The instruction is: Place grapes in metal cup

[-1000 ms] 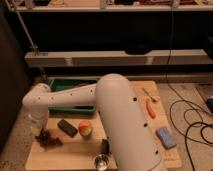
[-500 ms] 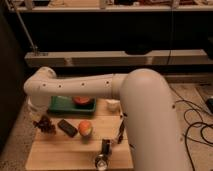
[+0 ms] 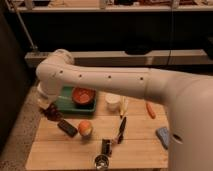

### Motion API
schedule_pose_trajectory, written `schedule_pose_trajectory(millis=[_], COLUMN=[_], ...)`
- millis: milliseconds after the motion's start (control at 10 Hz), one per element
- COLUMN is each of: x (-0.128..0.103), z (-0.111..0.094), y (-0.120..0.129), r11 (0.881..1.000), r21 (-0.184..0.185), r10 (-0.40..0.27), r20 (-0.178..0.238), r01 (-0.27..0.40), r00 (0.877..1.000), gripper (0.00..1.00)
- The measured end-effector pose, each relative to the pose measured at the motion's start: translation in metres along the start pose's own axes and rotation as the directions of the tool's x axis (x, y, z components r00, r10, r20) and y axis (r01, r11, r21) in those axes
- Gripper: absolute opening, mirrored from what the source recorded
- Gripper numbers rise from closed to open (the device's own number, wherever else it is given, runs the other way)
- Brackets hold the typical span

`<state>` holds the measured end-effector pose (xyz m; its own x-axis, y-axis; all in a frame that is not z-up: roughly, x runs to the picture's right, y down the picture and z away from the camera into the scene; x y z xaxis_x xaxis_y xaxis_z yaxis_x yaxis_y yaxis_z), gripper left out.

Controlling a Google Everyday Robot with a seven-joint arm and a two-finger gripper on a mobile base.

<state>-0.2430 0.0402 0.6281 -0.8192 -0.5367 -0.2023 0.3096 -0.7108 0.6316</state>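
My gripper [image 3: 49,106] is at the left end of the wooden table [image 3: 55,152], above its back left corner. It is shut on the grapes [image 3: 52,113], a dark reddish-purple cluster hanging just under it, lifted off the table. The metal cup [image 3: 101,161] is small and shiny and stands at the table's front edge near the middle, well to the right of and nearer than the gripper. My white arm spans the view from the right to the gripper.
An orange-red bowl [image 3: 83,95] sits in a green tray [image 3: 66,103] right of the gripper. A white cup [image 3: 113,102], an orange-yellow fruit [image 3: 85,129], a dark block [image 3: 67,128], a black utensil [image 3: 121,130], a carrot-like piece [image 3: 150,110] and a blue sponge [image 3: 163,136] lie on the table.
The gripper has risen from the table's left side with the grapes in it and moved back toward the green tray. The arm has swung higher across the view.
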Motion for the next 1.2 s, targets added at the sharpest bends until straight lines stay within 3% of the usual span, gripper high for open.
schedule_pose_trajectory(millis=[300, 600, 1000, 1200], x=[-0.05, -0.087, -0.114, -0.113], z=[-0.037, -0.064, -0.091, -0.094], y=[0.021, 0.022, 0.011, 0.006], r11=[0.998, 0.995, 0.99, 0.991], r21=[-0.031, -0.053, -0.076, -0.076], r10=[0.051, 0.083, 0.1, 0.089], r20=[-0.056, -0.122, -0.202, -0.21], r01=[-0.053, -0.09, -0.118, -0.107], r00=[0.997, 0.989, 0.974, 0.974], gripper=[0.0, 0.0, 0.0, 0.0])
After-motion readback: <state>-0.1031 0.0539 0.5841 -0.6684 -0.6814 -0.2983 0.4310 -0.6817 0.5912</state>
